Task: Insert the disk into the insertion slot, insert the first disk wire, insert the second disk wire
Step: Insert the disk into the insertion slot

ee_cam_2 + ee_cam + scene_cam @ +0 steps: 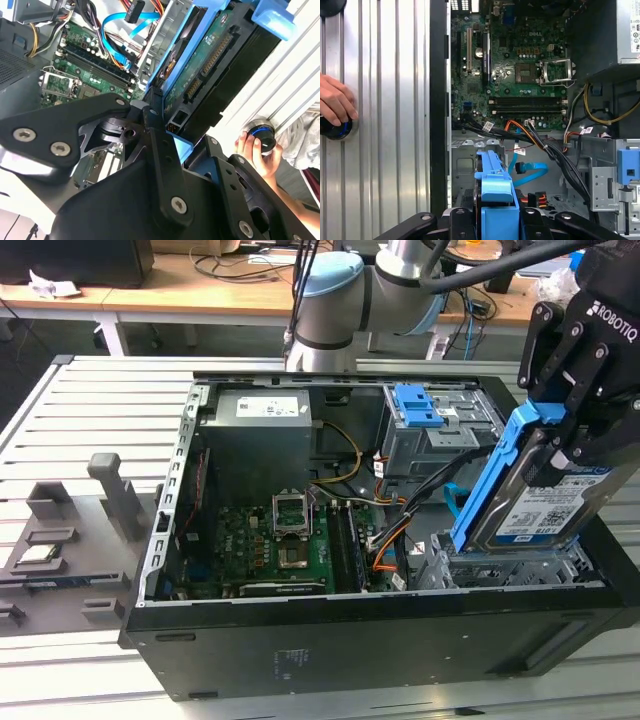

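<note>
The disk (545,502), a silver drive with a white-and-blue label in a bright blue bracket, hangs tilted on edge over the open computer case. My gripper (562,425) is shut on its upper end. In the second wrist view the fingers clamp the blue bracket (494,192) and the drive's circuit-board side (200,70). Directly under the disk lies the insertion slot (500,565), a low silver perforated cage (465,162); the disk's lower edge is just above it. The second disk wire (532,170), a light-blue flat cable (452,500), curls beside the cage. The first disk wire's black plug (536,199) lies nearby.
A taller grey cage with a blue latch (420,410) stands behind the slot. Thick black cables (555,155) cross the case beside the motherboard (270,540). A person's hand (334,102) rests on a round knob (262,137) on the slatted table outside the case.
</note>
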Controlling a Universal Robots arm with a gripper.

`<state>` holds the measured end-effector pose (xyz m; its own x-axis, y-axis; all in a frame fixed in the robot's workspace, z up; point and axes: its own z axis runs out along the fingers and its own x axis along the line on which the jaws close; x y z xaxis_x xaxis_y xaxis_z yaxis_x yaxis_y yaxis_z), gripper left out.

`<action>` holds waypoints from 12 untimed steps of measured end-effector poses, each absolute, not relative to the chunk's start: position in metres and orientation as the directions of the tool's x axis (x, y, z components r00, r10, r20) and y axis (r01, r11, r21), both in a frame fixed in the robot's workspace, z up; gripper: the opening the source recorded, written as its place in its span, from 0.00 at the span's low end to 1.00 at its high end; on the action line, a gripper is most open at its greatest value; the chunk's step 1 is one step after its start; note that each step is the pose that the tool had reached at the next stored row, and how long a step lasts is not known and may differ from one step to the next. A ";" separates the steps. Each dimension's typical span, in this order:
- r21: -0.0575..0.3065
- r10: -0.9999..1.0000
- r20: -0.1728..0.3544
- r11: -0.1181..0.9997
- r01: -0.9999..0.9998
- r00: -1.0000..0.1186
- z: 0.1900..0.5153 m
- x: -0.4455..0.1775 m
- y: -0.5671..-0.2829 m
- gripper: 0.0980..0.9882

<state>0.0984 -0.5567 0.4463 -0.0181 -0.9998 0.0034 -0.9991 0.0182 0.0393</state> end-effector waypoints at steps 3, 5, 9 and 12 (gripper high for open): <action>0.039 -1.000 0.003 0.018 -0.999 -0.018 0.442 0.098 -0.557 0.30; 0.039 -1.000 0.003 0.018 -0.999 -0.018 0.441 0.098 -0.556 0.30; 0.039 -1.000 0.003 0.018 -0.999 -0.018 0.439 0.098 -0.549 0.30; 0.039 -1.000 0.004 0.018 -0.999 -0.018 0.437 0.096 -0.549 0.30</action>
<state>0.0965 -0.5493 0.4366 -0.0182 -0.9998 0.0043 -0.9991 0.0183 0.0393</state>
